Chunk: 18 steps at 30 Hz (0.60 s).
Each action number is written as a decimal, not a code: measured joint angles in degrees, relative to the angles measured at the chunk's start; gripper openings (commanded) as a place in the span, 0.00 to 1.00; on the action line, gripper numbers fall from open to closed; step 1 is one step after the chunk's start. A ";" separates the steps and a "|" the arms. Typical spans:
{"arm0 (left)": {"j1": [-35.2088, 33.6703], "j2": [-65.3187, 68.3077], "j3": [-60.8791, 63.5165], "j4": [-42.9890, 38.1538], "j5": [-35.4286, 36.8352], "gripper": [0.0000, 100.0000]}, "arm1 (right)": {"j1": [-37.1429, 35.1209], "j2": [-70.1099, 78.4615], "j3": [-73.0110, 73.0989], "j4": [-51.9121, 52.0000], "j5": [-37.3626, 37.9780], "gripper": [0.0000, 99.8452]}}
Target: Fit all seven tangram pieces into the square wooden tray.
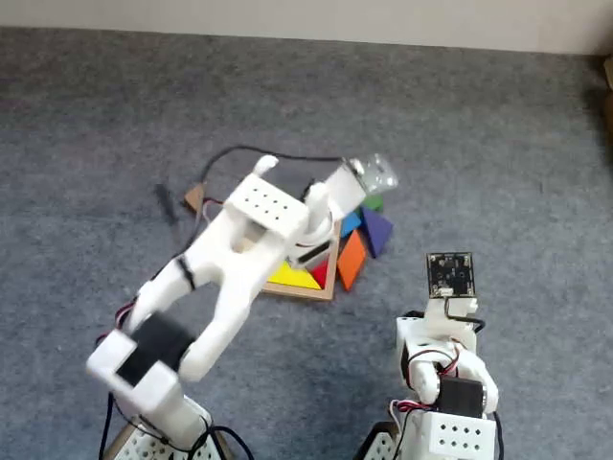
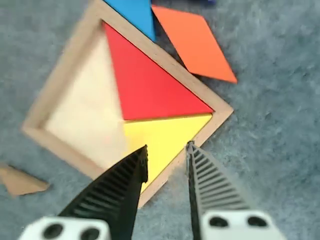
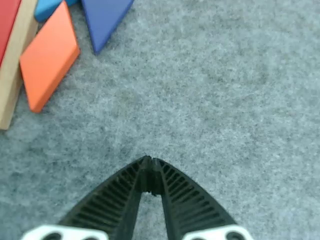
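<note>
Left fingers (image 2: 134, 169), narrowly parted, hover empty over the yellow triangle (image 2: 167, 134); right fingers (image 3: 150, 176) are pressed together.

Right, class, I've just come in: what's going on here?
The left gripper hangs open just above the yellow triangle and holds nothing. The yellow triangle and the red triangle lie in the tray, and part of its floor is bare. The orange piece, dark blue triangle and brown triangle lie outside on the carpet. The right gripper is shut over the carpet.
</note>
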 measured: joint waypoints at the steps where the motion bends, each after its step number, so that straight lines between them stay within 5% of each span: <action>1: 0.00 -1.85 0.00 0.00 0.44 0.13 | 0.00 0.00 0.00 0.00 0.00 0.02; 9: -7.82 -13.45 8.26 -0.35 1.14 0.13 | 0.00 0.00 0.00 0.00 0.00 0.02; 18: -17.14 -19.34 23.47 -17.93 6.86 0.25 | 0.00 0.00 0.00 0.00 0.00 0.02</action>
